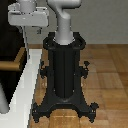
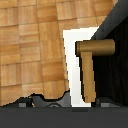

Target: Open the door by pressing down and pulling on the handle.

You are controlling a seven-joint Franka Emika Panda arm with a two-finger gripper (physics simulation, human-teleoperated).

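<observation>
— From my remote seat I see a wooden parquet floor (image 1: 107,75), warm brown squares, evenly lit
— Same parquet fills the left of my wrist feed (image 2: 30,45). Behind it stands a plain pale grey wall (image 1: 107,22), no windows or furniture showing

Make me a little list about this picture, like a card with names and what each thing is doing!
door: dark panel, set in a white frame
handle: tan-brown lever, nothing gripping it
gripper: open, fingers set wide apart
robot pedestal: black, standing on the wooden floor
arm: grey, rising from the pedestal
</observation>
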